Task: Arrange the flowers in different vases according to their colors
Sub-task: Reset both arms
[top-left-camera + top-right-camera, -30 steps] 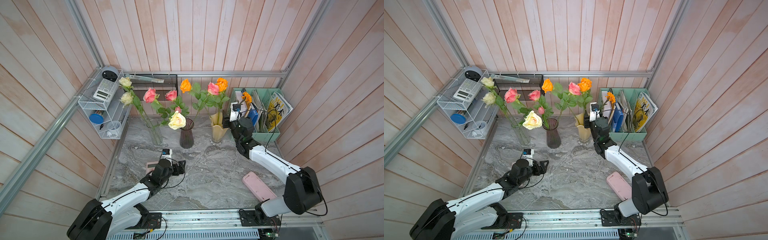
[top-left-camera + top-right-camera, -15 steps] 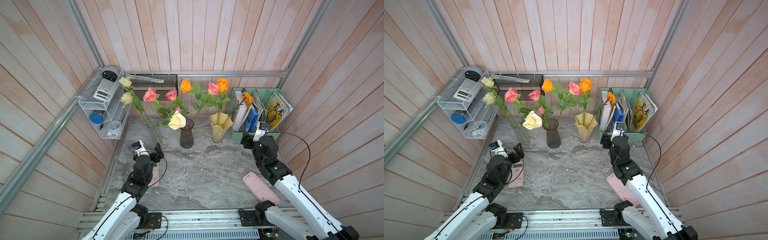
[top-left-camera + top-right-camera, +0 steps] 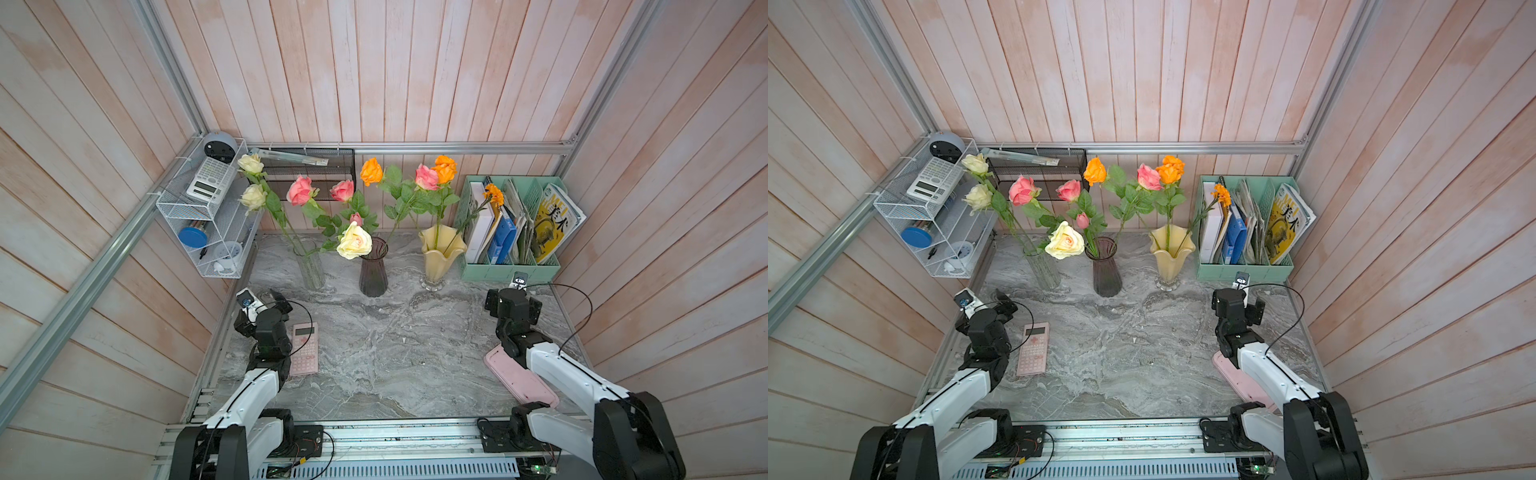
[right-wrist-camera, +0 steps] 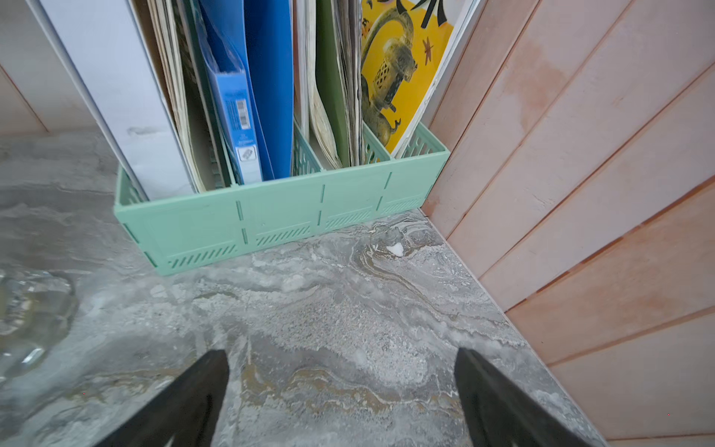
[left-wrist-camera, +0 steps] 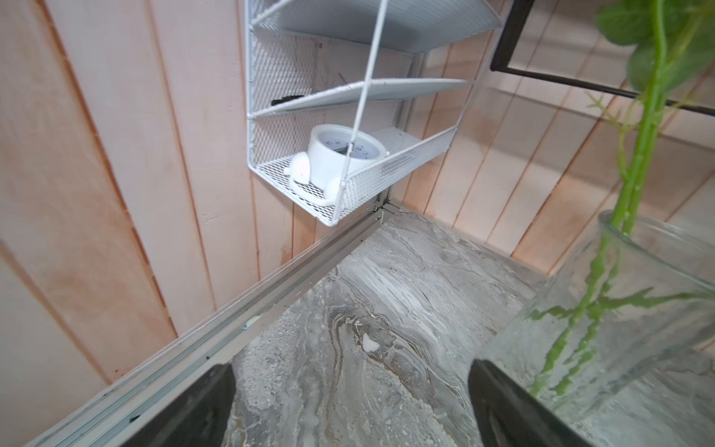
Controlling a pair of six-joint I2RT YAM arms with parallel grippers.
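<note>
The left end effector (image 5: 350, 387) hangs low over the tabletop (image 5: 387, 290), jaws wide apart and empty, with the clear glass vase (image 5: 638, 309) just ahead of it. The right end effector (image 4: 342, 367), equally wide and empty, faces the mint file holder (image 4: 271, 216). The flowers (image 3: 354, 243) stand in that vase, the purple vase (image 3: 373, 272) and the yellow vase (image 3: 438, 259), ahead between both end effectors.

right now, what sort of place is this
Probably a mock-up desk corner inside a robot test cell: a marble-look tabletop boxed in by plank walls and an aluminium frame, with a mint-green file holder of magazines and a white wire shelf holding a calculator.
</note>
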